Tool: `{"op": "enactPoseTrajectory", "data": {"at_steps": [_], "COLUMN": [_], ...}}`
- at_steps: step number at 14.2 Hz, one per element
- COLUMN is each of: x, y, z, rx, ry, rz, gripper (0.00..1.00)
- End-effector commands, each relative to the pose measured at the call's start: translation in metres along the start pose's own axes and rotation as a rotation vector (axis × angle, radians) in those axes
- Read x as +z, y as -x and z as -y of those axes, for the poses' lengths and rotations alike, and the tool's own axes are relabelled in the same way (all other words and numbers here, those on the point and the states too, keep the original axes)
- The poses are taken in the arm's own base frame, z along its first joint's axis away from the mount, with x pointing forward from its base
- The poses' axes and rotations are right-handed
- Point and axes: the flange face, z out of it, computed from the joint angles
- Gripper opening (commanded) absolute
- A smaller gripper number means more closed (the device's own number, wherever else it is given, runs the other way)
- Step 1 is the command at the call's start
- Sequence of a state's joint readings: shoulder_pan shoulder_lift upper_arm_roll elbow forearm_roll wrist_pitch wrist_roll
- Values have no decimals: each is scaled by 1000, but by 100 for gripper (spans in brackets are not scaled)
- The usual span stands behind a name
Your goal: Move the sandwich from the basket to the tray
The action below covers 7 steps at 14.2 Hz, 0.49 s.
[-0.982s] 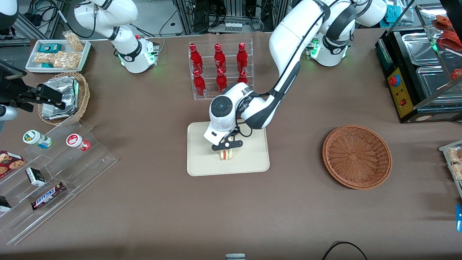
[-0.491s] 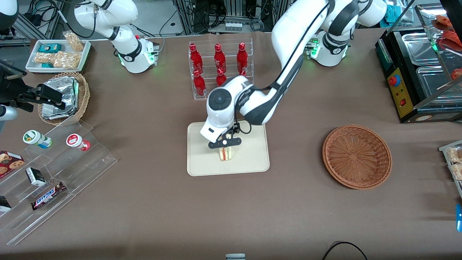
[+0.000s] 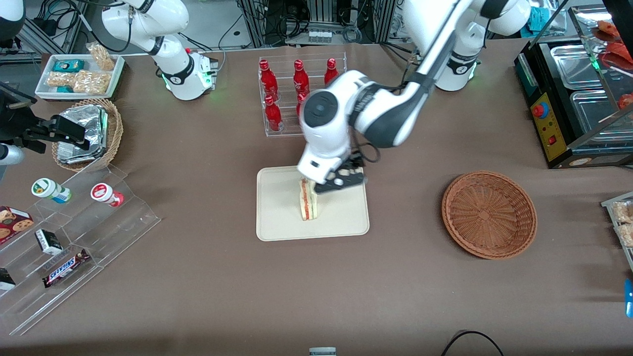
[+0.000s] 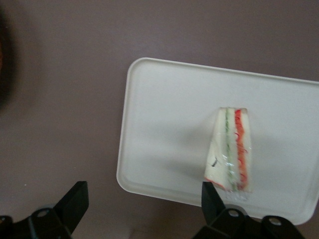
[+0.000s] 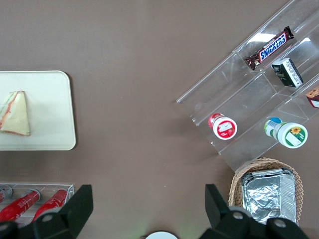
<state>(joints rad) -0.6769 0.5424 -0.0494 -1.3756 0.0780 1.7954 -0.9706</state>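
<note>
Even overhead light, soft shadows

Gripper (image 3: 341, 181): above the tray's edge farthest from the front camera, partly masked in the front view by the white wrist housing; fingers (image 4: 73, 201) spread wide, cut off by the frame edge in the left wrist view. Tray (image 3: 277, 217): the part of its rim farthest from the front camera is covered by the arm; one end cropped in both wrist views. Sandwich (image 3: 308, 200): its end farthest from the front camera is in view just beside the wrist. Bottle rack (image 3: 277, 94): the bottles toward the working arm's end are obscured by the blurred arm. Foil packets (image 3: 84, 129): partly screened by a dark camera mount. Basket (image 3: 488, 214): fully visible in the front view only.
</note>
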Motion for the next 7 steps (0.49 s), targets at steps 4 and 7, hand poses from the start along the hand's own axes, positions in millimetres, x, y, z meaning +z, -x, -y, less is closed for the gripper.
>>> {"op": "enactPoseTrajectory", "data": {"at_steps": [4,7], "x": [-5,-16], "y": [-40,-58], "z": [128,197], "rx": [95,150], "ry": [-31,-26], "rz": [56,73], "gripper": [100,100]}}
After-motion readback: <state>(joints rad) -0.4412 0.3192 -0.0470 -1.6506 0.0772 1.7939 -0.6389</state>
